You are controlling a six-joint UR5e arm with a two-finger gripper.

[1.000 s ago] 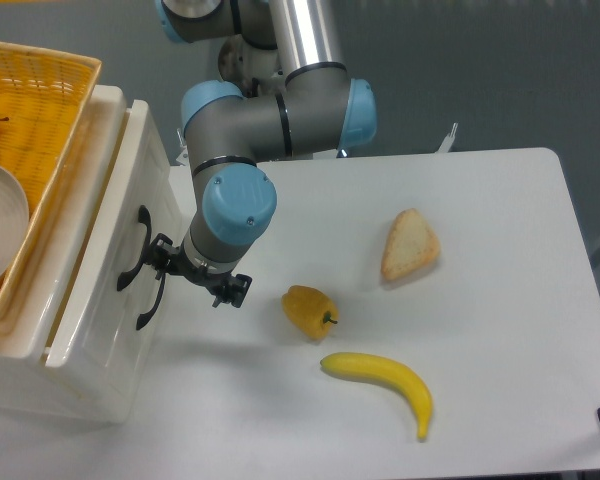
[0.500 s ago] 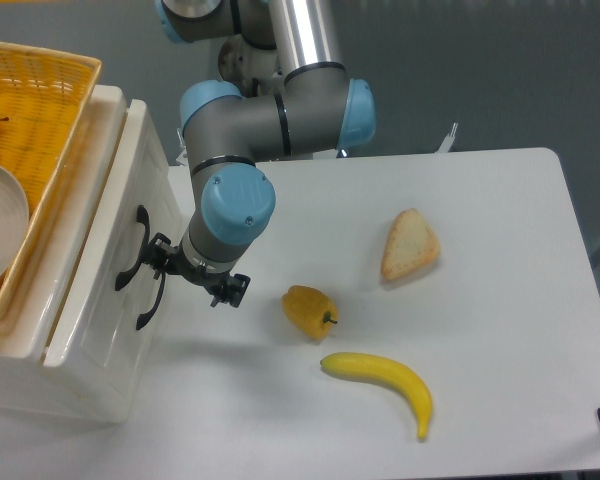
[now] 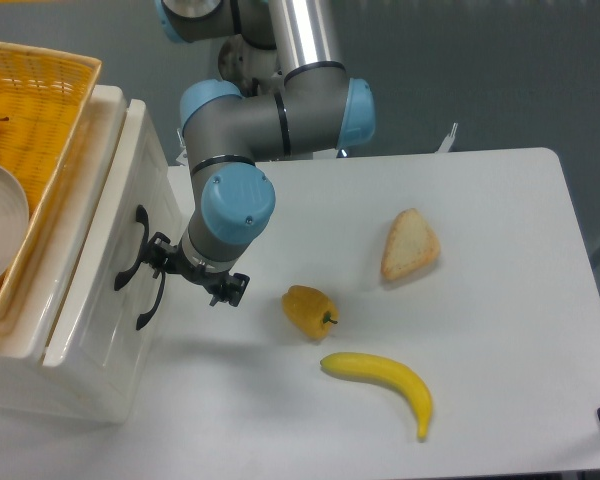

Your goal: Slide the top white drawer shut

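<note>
Near the front edge of the desk lies a banana, with a yellow pepper just behind it and a wedge of bread further back toward the middle; none of it in the way of the job.

At the left edge of the desk stands the white cabinet, and on it the top white drawer, its glossy front face turned toward the arm and standing a little proud of the cabinet body, so not yet fully home. Curved black handle on that face, a second black handle close below it. Above and behind, a yellow wicker basket resting on the cabinet top.

Gripper right by the drawer front, one finger close against the handles; width of the opening impossible to tell from this angle, and nothing visibly clamped.

Judged as a rigid, light plastic box, smooth and slippery on its face, likely to run easily. No grasp needed: best pushed flat on the front panel near the handle's middle, squarely, to avoid skewing and jamming. Cabinet itself possibly light enough to shift under a hard shove.
</note>
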